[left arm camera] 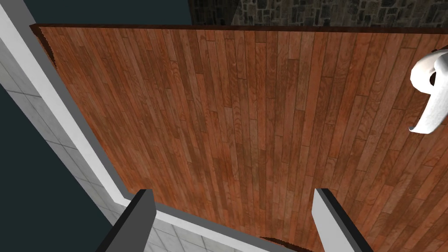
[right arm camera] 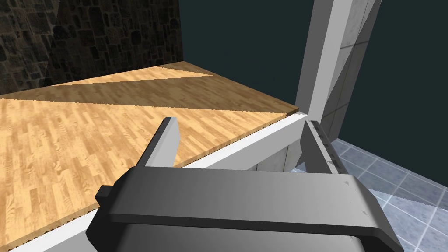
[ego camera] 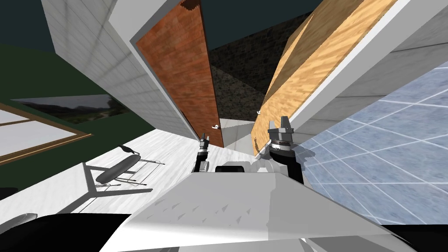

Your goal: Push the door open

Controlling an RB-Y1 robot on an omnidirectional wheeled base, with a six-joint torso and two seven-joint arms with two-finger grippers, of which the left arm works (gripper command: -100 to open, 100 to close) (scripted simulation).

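Note:
A red-brown plank door (ego camera: 183,65) stands to my left and a light wood door (ego camera: 302,74) to my right, with a gap between them. My left gripper (ego camera: 204,141) is open and faces the red-brown door (left arm camera: 245,122) close up, beside its white lever handle (left arm camera: 431,92), touching nothing. My right gripper (ego camera: 283,124) is open beside the light wood door (right arm camera: 87,131), near its edge and the white frame (right arm camera: 262,140). A small white handle (ego camera: 258,112) sits on the light door and another (ego camera: 215,127) on the red-brown one.
A dark stone wall (ego camera: 236,87) shows through the gap between the doors. A grey padded metal-framed chair (ego camera: 118,168) lies on the white floor to my left. Blue tiles (ego camera: 385,153) cover the surface on my right. A framed picture (ego camera: 43,127) hangs far left.

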